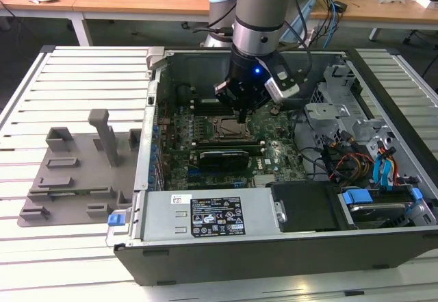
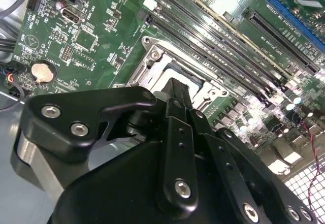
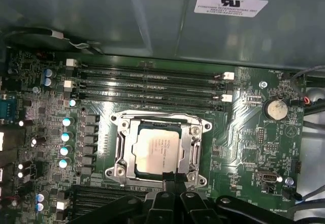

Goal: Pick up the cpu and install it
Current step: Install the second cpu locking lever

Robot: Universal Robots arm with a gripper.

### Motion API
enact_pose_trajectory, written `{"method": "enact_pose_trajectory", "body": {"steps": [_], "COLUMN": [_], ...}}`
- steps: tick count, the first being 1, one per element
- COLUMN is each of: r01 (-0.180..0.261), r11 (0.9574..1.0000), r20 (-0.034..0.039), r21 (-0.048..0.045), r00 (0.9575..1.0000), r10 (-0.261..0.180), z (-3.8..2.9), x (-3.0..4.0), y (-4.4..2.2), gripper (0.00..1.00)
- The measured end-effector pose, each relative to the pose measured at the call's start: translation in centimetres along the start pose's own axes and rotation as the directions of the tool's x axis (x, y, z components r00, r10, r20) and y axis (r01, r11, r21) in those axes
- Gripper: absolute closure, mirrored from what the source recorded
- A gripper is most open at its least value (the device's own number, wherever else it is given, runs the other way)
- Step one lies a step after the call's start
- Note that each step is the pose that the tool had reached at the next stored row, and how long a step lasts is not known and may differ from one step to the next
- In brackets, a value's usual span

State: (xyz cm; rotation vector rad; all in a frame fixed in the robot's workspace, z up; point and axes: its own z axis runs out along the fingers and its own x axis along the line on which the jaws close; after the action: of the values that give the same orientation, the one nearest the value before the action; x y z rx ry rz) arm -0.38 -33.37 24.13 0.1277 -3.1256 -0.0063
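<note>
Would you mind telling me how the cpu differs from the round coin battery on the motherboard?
The cpu is square with a pale grey metal top; the coin battery is round and shiny silver. The cpu is clearly larger than the battery. The cpu sits inside the metal socket frame, while the battery sits in its own holder near the board's edge. Both lie flat on the green motherboard.

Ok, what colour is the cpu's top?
Pale silver-grey; the cpu sits in the socket, best seen in the first wrist view.
</note>
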Motion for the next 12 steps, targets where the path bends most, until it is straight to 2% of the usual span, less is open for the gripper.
{"method": "enact_pose_trajectory", "body": {"steps": [4,7,9,11,12], "r01": [0.0,0.0,0.0,0.0,0.0], "r11": [1.0,1.0,0.9999,0.9997,0.9994], "r20": [-0.0001,0.0003,0.0014,0.0021,0.0029], "r21": [0.0001,-0.0028,-0.0166,-0.0258,-0.0356], "r00": [1.0,1.0,1.0,1.0,1.0], "r10": [0.0,0.0,0.0,0.0,0.0], "z": [0.12,0.17,0.19,0.19,0.2], "x": [0.06,0.4,0.7,0.88,1.03], "y": [-0.68,-2.13,-3.0,-3.47,-3.79], "gripper": [0.89,0.89,0.89,0.89,0.89]}}
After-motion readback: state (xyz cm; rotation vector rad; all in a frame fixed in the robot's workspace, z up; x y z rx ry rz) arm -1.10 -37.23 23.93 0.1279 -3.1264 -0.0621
